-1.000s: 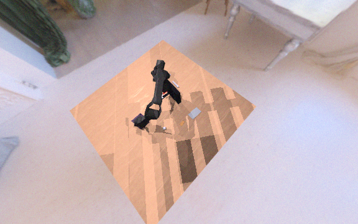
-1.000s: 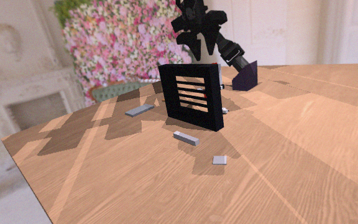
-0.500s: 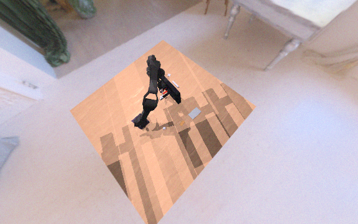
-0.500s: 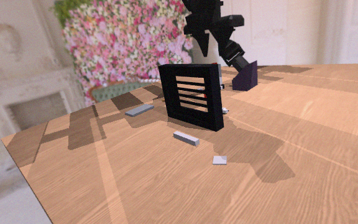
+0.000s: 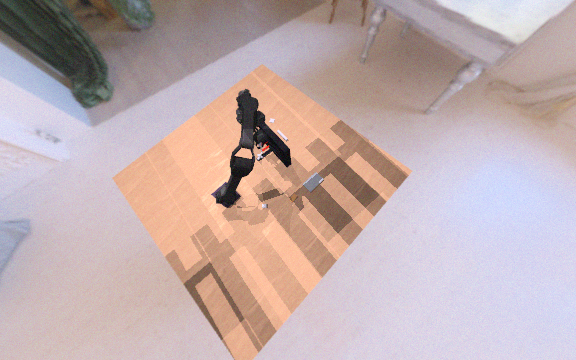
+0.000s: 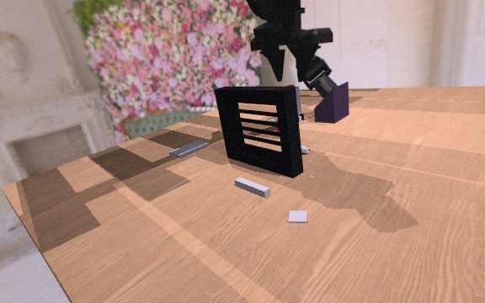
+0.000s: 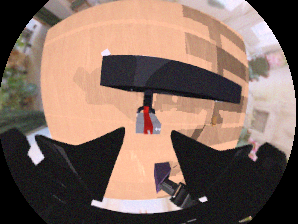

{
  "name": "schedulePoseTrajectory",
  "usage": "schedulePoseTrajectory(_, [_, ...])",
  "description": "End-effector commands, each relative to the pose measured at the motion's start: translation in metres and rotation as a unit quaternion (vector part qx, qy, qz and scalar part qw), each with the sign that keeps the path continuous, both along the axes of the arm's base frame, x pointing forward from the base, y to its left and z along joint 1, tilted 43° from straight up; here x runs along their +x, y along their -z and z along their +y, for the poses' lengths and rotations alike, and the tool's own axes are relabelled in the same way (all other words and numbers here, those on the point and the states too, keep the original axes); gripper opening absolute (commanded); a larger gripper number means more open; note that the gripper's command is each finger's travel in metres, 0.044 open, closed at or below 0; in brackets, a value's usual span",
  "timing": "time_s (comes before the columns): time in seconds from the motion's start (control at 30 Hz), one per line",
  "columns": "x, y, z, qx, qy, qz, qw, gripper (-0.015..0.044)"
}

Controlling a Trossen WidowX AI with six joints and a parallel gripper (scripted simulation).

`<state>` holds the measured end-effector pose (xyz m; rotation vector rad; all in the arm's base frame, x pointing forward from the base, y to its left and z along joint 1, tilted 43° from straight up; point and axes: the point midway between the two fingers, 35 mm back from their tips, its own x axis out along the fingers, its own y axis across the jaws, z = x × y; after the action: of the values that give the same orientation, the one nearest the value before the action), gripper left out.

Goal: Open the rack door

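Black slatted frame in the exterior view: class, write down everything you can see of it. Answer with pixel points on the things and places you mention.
The black slatted frame (image 5: 274, 145) (image 6: 259, 160) (image 7: 170, 77) stands upright on the wooden table. It is thick-edged and roughly square, looks matte, and has an opening crossed by thin black horizontal bars. Red and grey parts show behind it. The fingers do not appear to touch it.

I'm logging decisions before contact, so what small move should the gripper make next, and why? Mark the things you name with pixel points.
Probably ease down toward the red-and-grey handle (image 7: 148, 121), keeping it centred between the fingers. The gripper (image 6: 290, 77) (image 7: 148, 132) is open, its fingertips sit above the black frame (image 6: 258, 164) (image 7: 170, 77) in the exterior view, and the wrist view shows the handle ahead, roughly in line with the gap.
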<state>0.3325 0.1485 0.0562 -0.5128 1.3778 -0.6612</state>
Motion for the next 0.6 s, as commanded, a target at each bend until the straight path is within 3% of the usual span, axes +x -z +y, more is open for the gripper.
schedulePoseTrajectory(0.0, [0.0, 0.006, -0.005, 0.0, 0.001, 0.005, 1.0, 0.0289])
schedulePoseTrajectory(0.57, [0.002, 0.026, -0.024, 0.008, 0.01, 0.017, 1.0, 0.0289])
